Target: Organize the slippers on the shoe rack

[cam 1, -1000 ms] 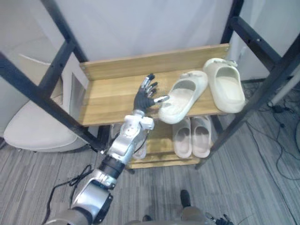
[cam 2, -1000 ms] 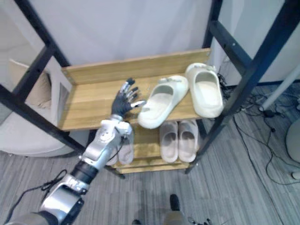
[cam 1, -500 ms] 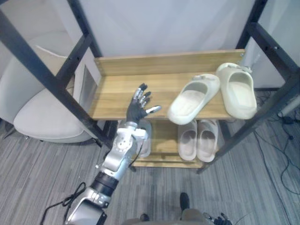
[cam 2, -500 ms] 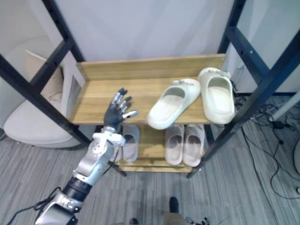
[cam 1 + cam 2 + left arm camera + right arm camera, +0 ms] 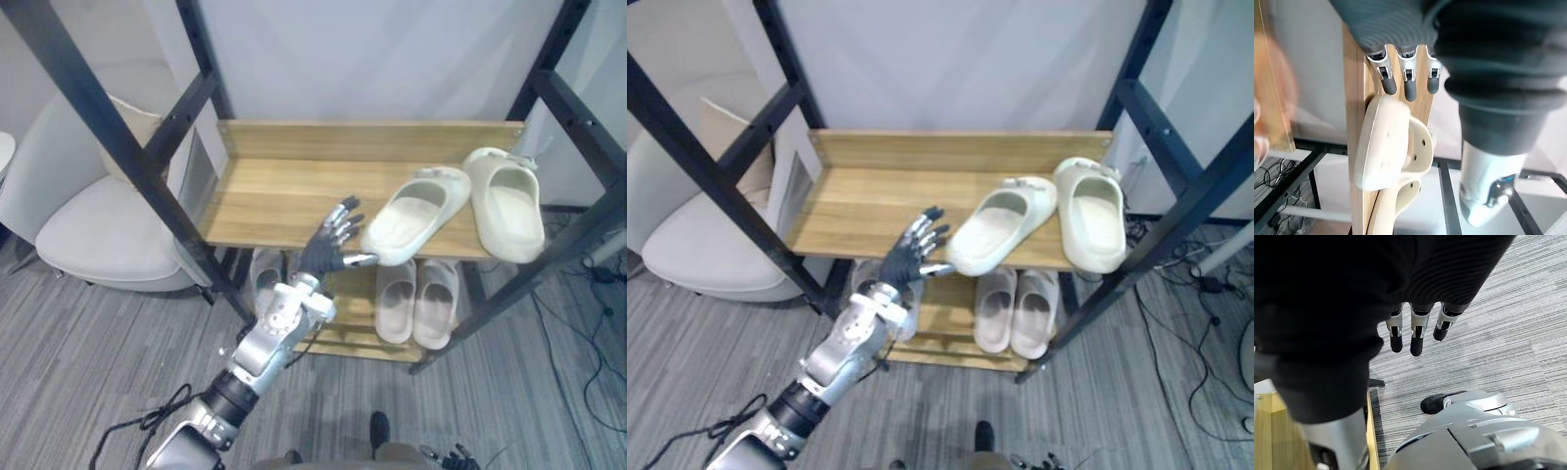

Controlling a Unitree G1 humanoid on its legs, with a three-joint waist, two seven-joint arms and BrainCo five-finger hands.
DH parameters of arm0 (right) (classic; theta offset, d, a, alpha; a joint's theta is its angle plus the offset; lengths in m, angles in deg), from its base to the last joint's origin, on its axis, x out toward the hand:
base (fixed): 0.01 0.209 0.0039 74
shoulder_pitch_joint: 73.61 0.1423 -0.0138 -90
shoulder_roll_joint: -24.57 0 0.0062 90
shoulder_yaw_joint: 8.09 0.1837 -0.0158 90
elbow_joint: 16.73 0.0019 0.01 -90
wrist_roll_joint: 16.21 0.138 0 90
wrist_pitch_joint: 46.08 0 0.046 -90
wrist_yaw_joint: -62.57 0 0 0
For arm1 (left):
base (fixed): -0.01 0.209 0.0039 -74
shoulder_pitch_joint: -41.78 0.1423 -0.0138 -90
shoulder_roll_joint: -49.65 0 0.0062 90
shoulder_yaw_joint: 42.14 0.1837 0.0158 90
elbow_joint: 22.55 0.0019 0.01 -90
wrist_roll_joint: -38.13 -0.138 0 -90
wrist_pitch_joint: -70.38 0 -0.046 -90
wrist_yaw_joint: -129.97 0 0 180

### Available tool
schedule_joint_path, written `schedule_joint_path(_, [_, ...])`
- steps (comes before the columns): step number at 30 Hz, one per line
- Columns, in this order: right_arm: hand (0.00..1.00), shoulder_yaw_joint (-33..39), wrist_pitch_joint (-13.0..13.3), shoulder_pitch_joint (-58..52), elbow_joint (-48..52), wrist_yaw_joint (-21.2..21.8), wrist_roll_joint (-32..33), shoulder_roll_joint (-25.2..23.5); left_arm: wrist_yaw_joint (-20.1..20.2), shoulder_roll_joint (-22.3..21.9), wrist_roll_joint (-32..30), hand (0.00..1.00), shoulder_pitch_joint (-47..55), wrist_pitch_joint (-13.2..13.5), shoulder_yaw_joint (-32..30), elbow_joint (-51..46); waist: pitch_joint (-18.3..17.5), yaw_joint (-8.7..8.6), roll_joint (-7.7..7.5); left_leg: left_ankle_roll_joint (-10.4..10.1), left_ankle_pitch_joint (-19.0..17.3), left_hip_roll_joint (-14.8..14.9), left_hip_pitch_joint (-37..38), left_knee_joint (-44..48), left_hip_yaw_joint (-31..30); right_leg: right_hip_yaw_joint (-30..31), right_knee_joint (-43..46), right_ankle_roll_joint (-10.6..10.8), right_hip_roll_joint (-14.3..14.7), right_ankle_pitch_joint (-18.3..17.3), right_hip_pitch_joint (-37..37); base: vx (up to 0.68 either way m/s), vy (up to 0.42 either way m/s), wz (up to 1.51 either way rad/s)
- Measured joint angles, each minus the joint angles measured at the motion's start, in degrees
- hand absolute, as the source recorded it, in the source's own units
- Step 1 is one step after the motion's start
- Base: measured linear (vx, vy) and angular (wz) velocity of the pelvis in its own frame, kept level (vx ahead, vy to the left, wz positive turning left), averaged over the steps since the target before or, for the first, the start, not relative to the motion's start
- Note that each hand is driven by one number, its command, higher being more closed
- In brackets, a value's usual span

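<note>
On the wooden top shelf (image 5: pixel 274 191) of the rack lie two cream slippers. The right one (image 5: pixel 509 204) points straight to the back. The left one (image 5: pixel 416 225) lies askew, its heel hanging over the front edge. My left hand (image 5: pixel 328 252) is open in front of the shelf, fingers straight, its thumb tip right at that heel; I cannot tell if they touch. In the left wrist view its fingers (image 5: pixel 1408 83) reach towards the same slipper (image 5: pixel 1386 142). My right hand (image 5: pixel 1411 335) hangs open above the carpet.
On the lower shelf a pale pair (image 5: pixel 416 299) sits under the right half, and another slipper (image 5: pixel 266 272) lies partly hidden behind my left arm. Black frame posts (image 5: pixel 122 152) cross at left and right. A white chair (image 5: pixel 93 225) stands left of the rack.
The camera has shifted. My left hand drew back to the left of the askew slipper half a second ago and is now back at its heel. The slippers lie as before.
</note>
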Motion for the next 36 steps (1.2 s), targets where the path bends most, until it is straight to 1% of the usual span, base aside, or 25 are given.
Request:
schedule_joint_path(3, [0.0, 0.0, 0.1, 0.1, -0.5, 0.0, 0.0, 0.1, 0.1, 0.1, 0.0, 0.0, 0.0, 0.4, 1.0, 0.0, -0.1, 0.0, 0.03, 0.0, 0.0, 0.0, 0.0, 0.0, 0.3, 0.3, 0.0, 0.0, 0.1, 0.0, -0.2, -0.02, -0.016, -0.06])
schedule_joint_path(10, [0.0, 0.0, 0.1, 0.5, -1.6, 0.0, 0.0, 0.2, 1.0, 0.0, 0.0, 0.0, -0.7, 0.4, 4.2, 0.0, -0.5, -0.11, 0.04, -0.1, -0.1, 0.0, 0.0, -0.1, 1.0, 1.2, 0.0, 0.0, 0.2, 0.0, -0.6, -0.02, -0.013, -0.06])
schedule_joint_path(14, [0.0, 0.0, 0.1, 0.5, -1.6, 0.0, 0.0, 0.2, 1.1, -0.9, 0.0, 0.0, -2.0, 0.1, 6.5, 0.6, -0.6, -0.23, 0.06, -0.2, -0.1, 0.1, 0.0, -0.1, 1.5, 1.5, 0.0, -0.1, 0.3, 0.1, -0.9, -0.02, -0.018, -0.07])
schedule_joint_path(15, [0.0, 0.0, 0.1, 0.6, -1.6, 0.0, 0.1, 0.2, 1.1, -1.7, 0.0, 0.0, -2.4, 0.2, 6.7, 1.5, -0.6, -0.43, 0.08, -0.3, -0.2, 0.2, 0.0, -0.1, 1.8, 1.8, 0.0, -0.1, 0.4, 0.1, -1.0, -0.02, -0.017, -0.08])
schedule_joint_path(22, [0.0, 0.6, 0.1, 0.9, -1.5, -0.6, 0.5, 0.1, 0.9, -2.7, -0.1, 0.0, -5.1, 0.3, 7.2, 5.3, -0.7, -1.07, 0.35, -0.6, -0.4, 0.3, -0.1, -0.2, 2.9, 3.0, 0.0, -0.2, 0.7, 0.2, -1.8, -0.02, -0.018, -0.1])
schedule_joint_path(24, [0.0, 1.0, 0.1, 0.9, -1.5, -1.2, 0.6, 0.1, 0.2, -3.6, -0.4, 0.0, -5.6, 0.5, 6.6, 6.8, -0.7, -1.24, 0.4, -0.7, -0.4, 0.3, -0.1, -0.4, 3.2, 3.2, 0.0, -0.2, 0.8, 0.2, -2.1, -0.02, -0.019, -0.07])
schedule_joint_path(29, [0.0, 3.1, 0.6, 0.9, -1.5, -1.4, 0.6, 0.0, -0.3, -3.5, -0.4, 0.0, -5.9, 0.8, 6.5, 7.1, -0.9, -1.3, 0.64, -0.7, -0.4, 0.1, -0.1, -0.9, 3.8, 4.0, 0.0, -0.2, 0.8, 0.2, -2.6, -0.01, -0.013, -0.07])
schedule_joint_path(36, [0.0, 3.2, 0.6, 1.0, -1.5, -1.5, 1.8, -0.2, -0.4, -3.5, -0.4, 0.0, -6.3, 1.3, 6.1, 8.1, -1.1, -1.61, 0.95, -0.7, -0.4, -0.1, 0.0, -0.9, 3.8, 4.0, 0.0, -0.1, 0.6, 0.3, -2.6, -0.01, -0.007, 0.0])
